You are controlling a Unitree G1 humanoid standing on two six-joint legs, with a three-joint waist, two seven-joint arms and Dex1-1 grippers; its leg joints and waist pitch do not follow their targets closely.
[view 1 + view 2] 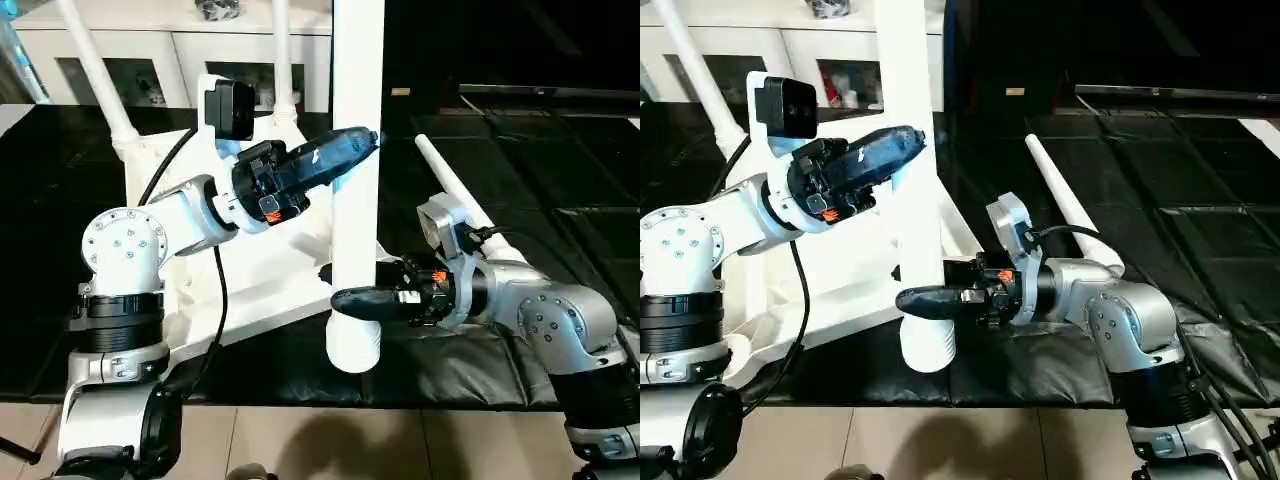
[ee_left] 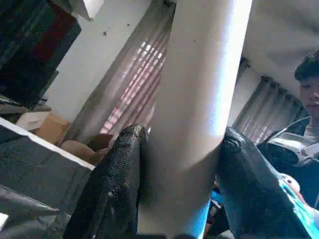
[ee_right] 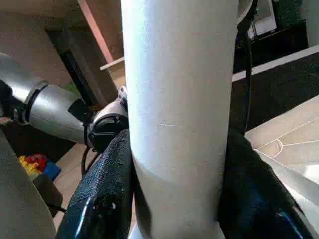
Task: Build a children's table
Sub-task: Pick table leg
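Note:
I hold one long white leg (image 1: 358,150) upright with both grippers. My left gripper (image 1: 362,140) is shut on the leg at mid height, and the left wrist view shows its fingers (image 2: 114,184) pressed on both sides of the tube (image 2: 194,99). Lower down, my right gripper (image 1: 352,296) is shut on the same leg just above its wide bottom end (image 1: 355,345). The white tabletop (image 1: 250,290) lies underside up on the black mat behind the leg. Two legs (image 1: 100,70) (image 1: 282,50) stand at its far corners. Another leg (image 1: 450,185) lies on the mat to the right.
A black mat (image 1: 450,370) covers the work area, with tan floor (image 1: 330,440) at its near edge. The white glass-door cabinet (image 1: 150,60) stands at the back left. A person (image 2: 309,94) is seen in the left wrist view, beyond the leg.

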